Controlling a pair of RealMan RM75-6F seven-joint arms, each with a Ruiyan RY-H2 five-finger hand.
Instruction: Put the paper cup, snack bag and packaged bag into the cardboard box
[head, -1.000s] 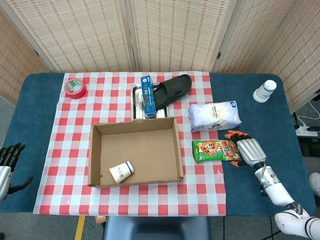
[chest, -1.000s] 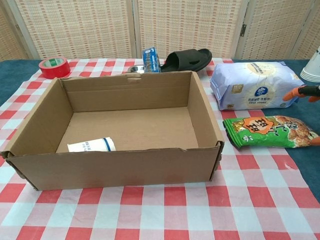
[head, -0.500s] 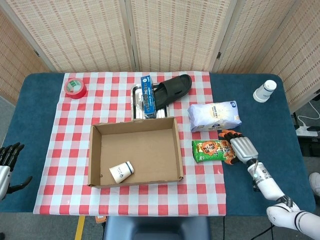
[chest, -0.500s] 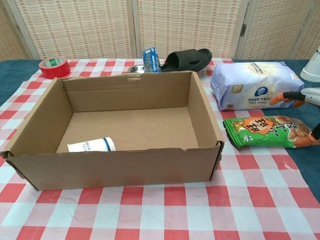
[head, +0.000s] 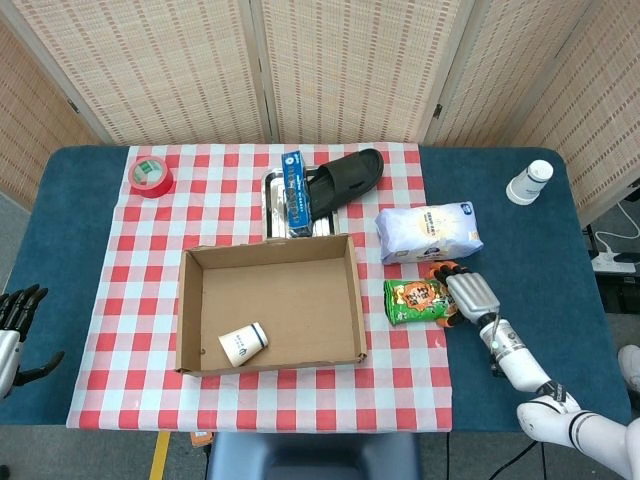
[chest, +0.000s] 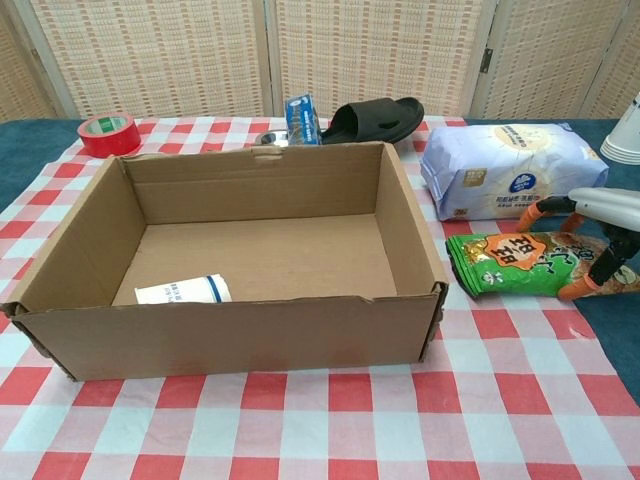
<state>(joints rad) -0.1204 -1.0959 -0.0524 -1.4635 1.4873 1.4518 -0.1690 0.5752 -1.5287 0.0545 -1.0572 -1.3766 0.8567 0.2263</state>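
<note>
The cardboard box (head: 270, 303) sits open on the checked cloth (head: 150, 250) and holds one paper cup (head: 243, 344), tipped on its side in the near left corner, a blue band around it. A second paper cup (head: 529, 182) stands on the blue table (head: 520, 240) at the far right. The green snack bag (chest: 520, 265) lies flat just right of the box, its long axis running left to right; its printed text is too small to read. The white packaged bag (head: 428, 231) lies beyond it, also crosswise. The right hand (head: 468, 296) rests over the snack bag's right end, orange fingertips (chest: 568, 292) spread down around it; whether it grips cannot be told. The left hand (head: 14, 322) is at the table's left edge, holding nothing, fingers apart.
</note>
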